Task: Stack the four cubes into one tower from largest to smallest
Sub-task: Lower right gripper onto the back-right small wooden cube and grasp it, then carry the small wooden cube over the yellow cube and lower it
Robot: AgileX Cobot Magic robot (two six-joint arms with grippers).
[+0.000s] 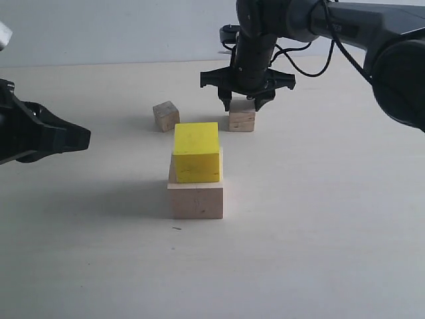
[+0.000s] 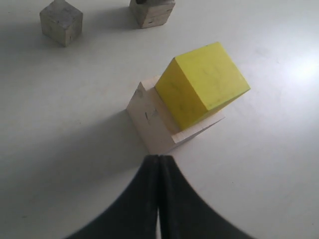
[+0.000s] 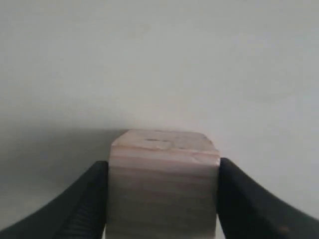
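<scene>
Right wrist view: my right gripper (image 3: 164,199) has its jaws against two opposite sides of the tan layered cube (image 3: 164,164), with no gap showing on either side. The cube sits on the table (image 1: 319,219). From the outside camera it lies at one o'clock from the half-built tower, with the greyish-beige cube (image 1: 166,115) at eleven o'clock, close but apart from my fingers.

My left gripper (image 2: 158,164) is pressed shut on nothing, parked at nine o'clock from the stack.

I judge my hold to be the first risk. My fingertips seem to catch only the upper part of the cube, so it could pivot or slip as I lift.

The second is the landing. The yellow cube (image 1: 196,151) sits square and about centred from side to side on the pale pinkish cube (image 1: 196,199). If I set down off its middle, or nudge it sideways, the tower could shift or topple.
</scene>
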